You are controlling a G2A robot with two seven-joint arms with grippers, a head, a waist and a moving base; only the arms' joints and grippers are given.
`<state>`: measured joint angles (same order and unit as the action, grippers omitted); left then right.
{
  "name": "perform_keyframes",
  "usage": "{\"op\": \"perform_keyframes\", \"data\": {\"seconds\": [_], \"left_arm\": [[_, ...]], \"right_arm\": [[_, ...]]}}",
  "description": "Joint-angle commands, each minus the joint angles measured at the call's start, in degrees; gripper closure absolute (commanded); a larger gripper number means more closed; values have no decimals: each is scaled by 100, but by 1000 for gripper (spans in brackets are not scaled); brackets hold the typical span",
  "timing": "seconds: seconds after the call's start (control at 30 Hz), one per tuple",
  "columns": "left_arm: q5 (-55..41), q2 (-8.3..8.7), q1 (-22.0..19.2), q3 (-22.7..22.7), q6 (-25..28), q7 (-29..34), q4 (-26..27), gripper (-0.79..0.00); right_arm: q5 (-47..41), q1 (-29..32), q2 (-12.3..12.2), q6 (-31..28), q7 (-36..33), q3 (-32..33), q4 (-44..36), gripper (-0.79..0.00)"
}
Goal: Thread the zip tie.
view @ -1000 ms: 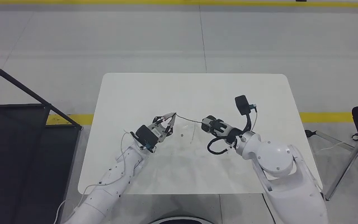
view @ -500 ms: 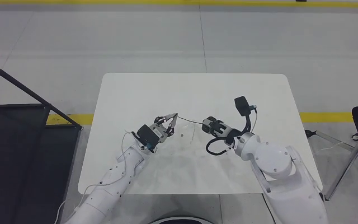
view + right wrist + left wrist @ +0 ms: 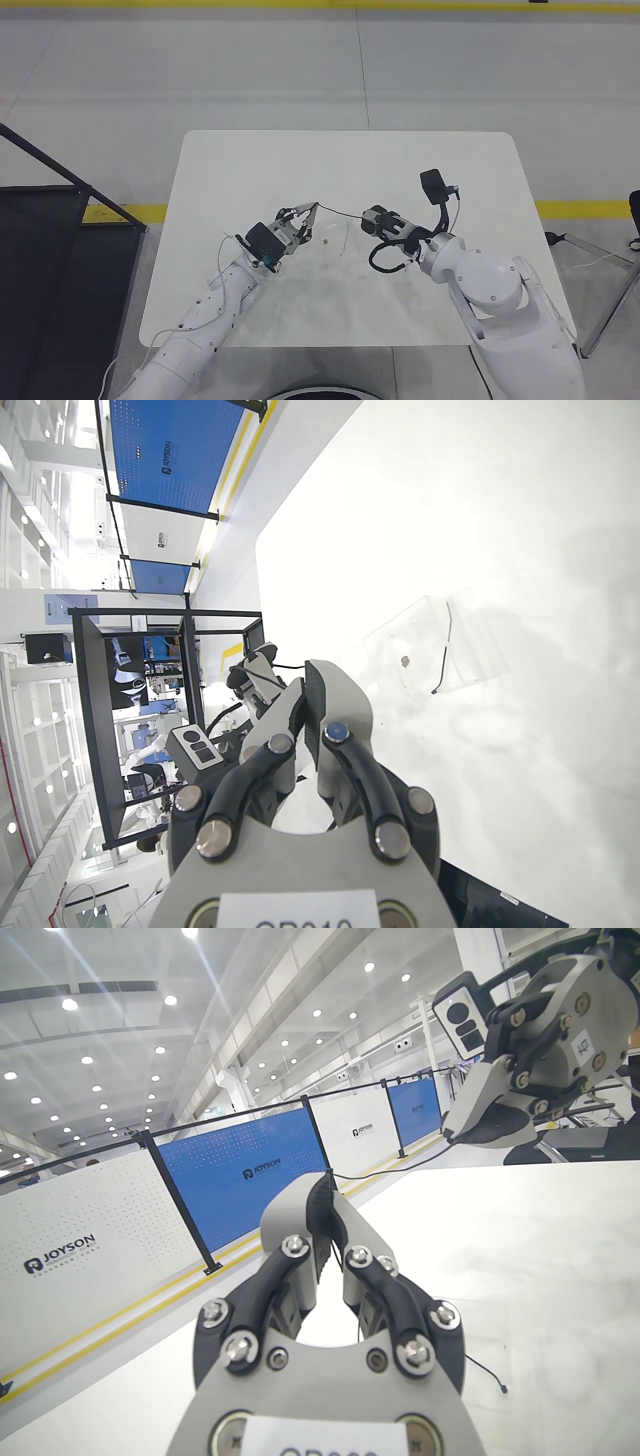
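1. Zip tie (image 3: 339, 213): a thin black strand held in the air above the white table (image 3: 450, 170), close to the centre of the top view. It runs between my 2 grippers with a slight curve.
2. My left gripper (image 3: 314, 206) is at the strand's left end in the top view, a little left of centre. Its 2 fingers are pressed together with no gap at the tips. The tie comes out from between them, so I have it pinched there.
3. My right gripper (image 3: 366, 222) is at the strand's right end, just right of centre and slightly lower in the top view. The left wrist view shows its fingers closed to a point as well, with the tie's other end nipped at the very tip.
4. The 2 grippers face each other with their tips apart, joined by the tie. I cannot tell which end carries the head.
5. A clear plastic bag (image 3: 400, 635) lies flat on the table, just below the strand in the top view and apart from both grippers. A 2nd zip tie (image 3: 445, 650), also black, lies at the bag. I cannot tell whether it is on the bag or inside it.
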<state>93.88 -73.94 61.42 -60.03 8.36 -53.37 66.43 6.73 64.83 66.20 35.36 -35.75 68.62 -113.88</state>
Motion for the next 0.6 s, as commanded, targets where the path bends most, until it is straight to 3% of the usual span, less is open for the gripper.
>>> {"op": "perform_keyframes", "data": {"seconds": [0.0, 0.57], "left_arm": [[10, -3, -1, -2, -2, -12, -3, 0], [51, -26, -13, -11, 23, -30, -42, 0]], "right_arm": [[-2, -13, 0, 10, -2, 0, 8, 0], [-95, -75, 2, 17, -17, 2, 69, 0]]}}
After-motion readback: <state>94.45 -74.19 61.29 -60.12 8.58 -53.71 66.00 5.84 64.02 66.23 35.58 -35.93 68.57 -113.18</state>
